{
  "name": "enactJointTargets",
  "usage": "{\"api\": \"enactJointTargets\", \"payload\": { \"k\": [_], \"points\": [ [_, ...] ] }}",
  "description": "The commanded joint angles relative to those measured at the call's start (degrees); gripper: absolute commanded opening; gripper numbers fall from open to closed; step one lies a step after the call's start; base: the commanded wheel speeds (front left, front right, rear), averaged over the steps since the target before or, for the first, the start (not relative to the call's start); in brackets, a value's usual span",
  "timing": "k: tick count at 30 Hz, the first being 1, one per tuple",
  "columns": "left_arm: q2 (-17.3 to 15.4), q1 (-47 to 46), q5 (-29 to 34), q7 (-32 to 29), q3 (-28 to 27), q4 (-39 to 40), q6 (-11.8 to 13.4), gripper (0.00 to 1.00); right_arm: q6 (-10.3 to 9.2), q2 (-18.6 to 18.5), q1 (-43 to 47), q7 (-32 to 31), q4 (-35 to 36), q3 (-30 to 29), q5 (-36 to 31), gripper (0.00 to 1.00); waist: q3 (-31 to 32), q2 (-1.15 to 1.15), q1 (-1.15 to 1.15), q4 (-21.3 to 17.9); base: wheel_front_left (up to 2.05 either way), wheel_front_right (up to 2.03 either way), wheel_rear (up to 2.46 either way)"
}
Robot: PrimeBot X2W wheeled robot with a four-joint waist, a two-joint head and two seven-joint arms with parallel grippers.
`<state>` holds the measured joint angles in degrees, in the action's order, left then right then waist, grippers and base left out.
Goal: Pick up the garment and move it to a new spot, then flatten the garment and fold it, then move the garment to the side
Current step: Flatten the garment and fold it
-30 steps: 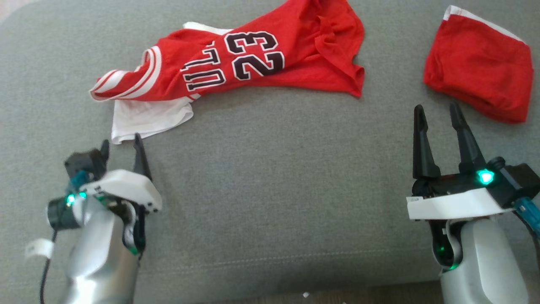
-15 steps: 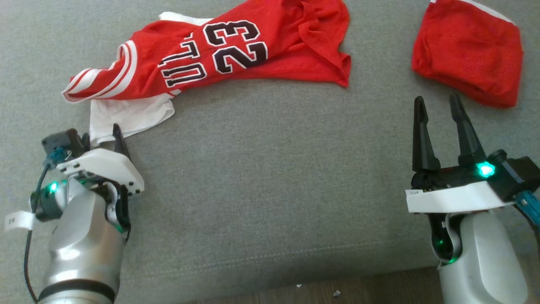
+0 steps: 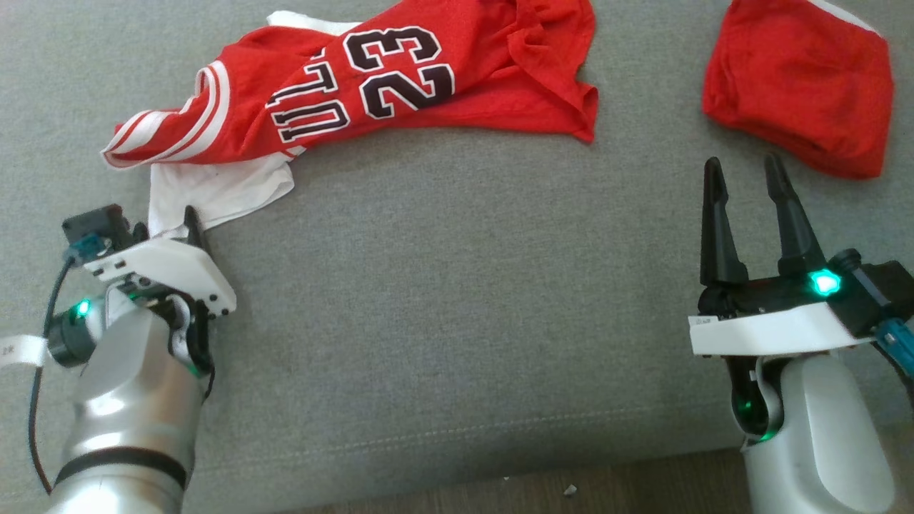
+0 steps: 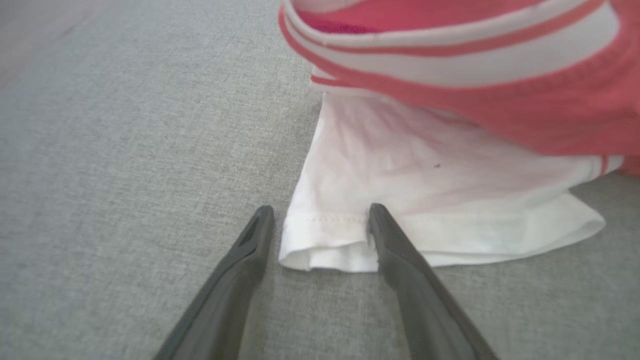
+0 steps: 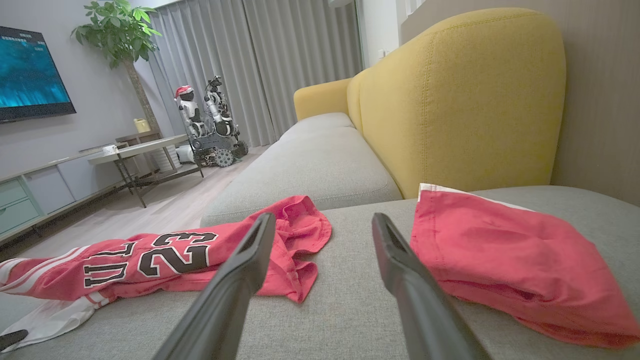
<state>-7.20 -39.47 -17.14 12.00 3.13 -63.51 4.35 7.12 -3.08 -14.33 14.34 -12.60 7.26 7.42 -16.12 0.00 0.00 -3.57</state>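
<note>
- Left wrist view: left gripper [image 4: 320, 209] is low over the grey cushion [image 4: 125, 150], fingers moderately apart, nothing between the pads.
- Corner of the white hem [image 4: 345, 245] sits between the fingertips, just ahead of them. One tip overlaps the hem edge in this view; cannot tell if it touches.
- Beyond the tips the white cloth runs under the red jersey [image 3: 400, 86], whose striped trim lies across it. Can't tell whether the white is the jersey's own layer or a separate piece.
- Head view: jersey is crumpled in a long band, starting just ahead of the left fingers and running off toward the right arm's side. It's well ahead of the right fingers, to their inner side.
- Right gripper [image 3: 741, 161]: fingers spread, empty, held over the cushion. A folded red piece [image 3: 800, 93] lies just ahead of its tips, slightly to the outer side, apart from the jersey.
- Handling, my read: thin, light, limp knit with no stiffness. It will drape and trail when lifted, and is likely a bit slick. Not fragile.
- Grip point: the stitched hem at that corner — doubled fabric, thicker bite. Seat it deep between the pads, not at the tips.
- Risks: pinching one ply only, or digging into the cushion. A one-corner lift leaves most of the cloth dragging — a second hold at the far end would help flattening.
- Step, as I judge it: pre-grasp for the first pick-up; move, flatten and fold are not yet done.
</note>
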Motion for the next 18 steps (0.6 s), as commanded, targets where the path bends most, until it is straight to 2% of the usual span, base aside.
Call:
{"api": "enactJointTargets", "payload": {
  "k": [1,3,4,5,9,13,16,18],
  "points": [
    [-1.97,-1.52,-1.11,-0.77,-1.33,-0.22,-1.23,1.00,0.36,0.20,-1.17,0.61,1.89,1.02,-0.03,1.00,-0.09,0.00,0.00,0.17,0.00,0.00,0.00],
    [-1.60,-1.76,-1.82,-1.14,-1.61,-0.65,-2.09,0.96,0.36,0.20,-1.13,0.62,1.86,0.91,-0.09,1.00,-0.08,0.00,0.00,0.25,0.00,0.00,0.00],
    [-1.40,-1.98,-2.16,-1.49,-1.58,-1.05,-2.94,0.41,0.36,0.20,-1.11,0.62,1.82,0.81,-0.12,1.00,-0.06,0.00,0.00,0.33,0.00,0.00,0.00],
    [-1.36,-2.19,-2.25,-1.57,-1.41,-1.36,-3.52,0.00,0.36,0.20,-1.15,0.62,1.78,0.72,-0.12,1.00,-0.01,0.00,0.00,0.42,0.00,0.00,0.00],
    [-1.29,-2.53,-2.71,-0.82,-1.26,-2.19,-4.44,0.00,0.36,0.20,-1.32,0.63,1.64,0.60,-0.06,1.00,0.67,0.00,0.00,0.86,0.00,0.00,0.00],
    [-1.38,-2.72,-3.01,1.76,-1.68,-0.11,-4.17,0.00,0.36,0.20,-1.43,0.64,1.54,0.09,-0.12,1.00,1.17,0.00,0.00,1.64,0.00,0.00,0.00],
    [-1.57,-1.96,-3.13,2.84,-2.65,4.80,-3.79,0.00,0.36,0.20,-1.72,0.63,0.82,0.22,-0.18,1.00,1.58,0.00,0.00,2.17,0.00,0.00,0.00],
    [-1.54,-0.70,-2.73,2.94,-3.66,11.16,-3.39,0.00,0.36,0.20,-2.34,0.23,-0.07,0.27,0.62,1.00,1.76,0.00,0.00,2.67,0.00,0.00,0.00]
  ]
}}
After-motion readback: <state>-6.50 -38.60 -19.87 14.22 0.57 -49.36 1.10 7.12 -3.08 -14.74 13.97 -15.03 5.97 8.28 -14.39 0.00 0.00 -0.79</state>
